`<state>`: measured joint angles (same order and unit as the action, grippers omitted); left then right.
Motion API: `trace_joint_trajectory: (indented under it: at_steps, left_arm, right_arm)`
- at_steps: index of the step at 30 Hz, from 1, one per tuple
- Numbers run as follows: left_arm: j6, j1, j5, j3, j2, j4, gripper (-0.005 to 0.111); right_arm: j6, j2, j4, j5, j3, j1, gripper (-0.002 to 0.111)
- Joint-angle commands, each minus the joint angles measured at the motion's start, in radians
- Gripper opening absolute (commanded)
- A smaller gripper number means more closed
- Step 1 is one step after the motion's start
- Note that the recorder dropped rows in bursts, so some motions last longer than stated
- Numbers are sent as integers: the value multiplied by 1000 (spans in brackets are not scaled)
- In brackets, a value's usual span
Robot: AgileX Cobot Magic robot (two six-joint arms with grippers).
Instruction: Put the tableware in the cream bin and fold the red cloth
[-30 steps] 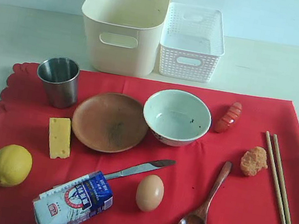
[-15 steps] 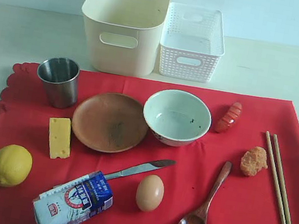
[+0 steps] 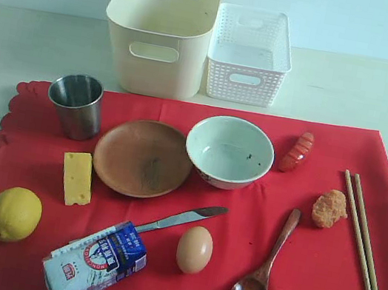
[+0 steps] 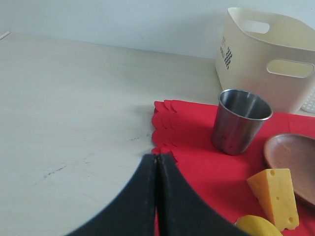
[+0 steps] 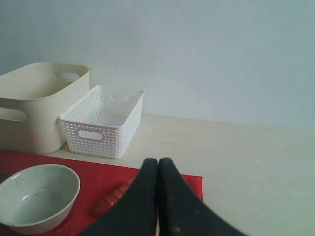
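Left hand [image 4: 157, 157], right hand [image 5: 158, 161] both clamped closed, empty. Risk: lifting knife [image 3: 181, 219] nudges egg [image 3: 194, 249] just beside it, sets it rolling; thin chopsticks [image 3: 361, 253] slip from grip.

Before you: red cloth [image 3: 327, 157], plain. Cream bin [image 3: 154, 70], plain walls, small dark checkered mark [image 4: 227, 52] on one side. Basket [image 3: 244, 85] white, lattice pattern. Cup [image 3: 76, 108] and knife [image 3: 181, 219] silver-grey steel. Plate [image 3: 143, 157] warm brown; spoon [image 3: 261, 277] darker brown; chopsticks [image 3: 363, 250] pale wood. Bowl [image 3: 229, 151] white, few dark specks inside. Lemon [image 3: 13, 213] and cheese [image 3: 77, 178] yellow, egg [image 3: 194, 249] tan. Carton [image 3: 93, 259] white and blue, red logo. Bench [image 3: 32, 41] pale cream-grey. Your left claw [image 4: 157, 158] and right claw [image 5: 158, 161] black.
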<state>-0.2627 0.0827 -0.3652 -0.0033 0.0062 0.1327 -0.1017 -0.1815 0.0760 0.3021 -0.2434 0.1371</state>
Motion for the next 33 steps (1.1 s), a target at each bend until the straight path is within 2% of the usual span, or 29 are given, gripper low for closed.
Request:
trace_joint_trajectory:
  at_steps: [1,18,33]
  left_arm:
    - [0,-2,4,3,-6,-7,0]
    - [0,-2,4,3,-6,-7,0]
    - [0,-2,4,3,-6,-7,0]
  right_arm:
    - [0,-93,0,-5,-78,-6,0]
    - [0,-482,0,-11,-375,-4,0]
    - [0,-493,-5,-11,-379,-4,0]
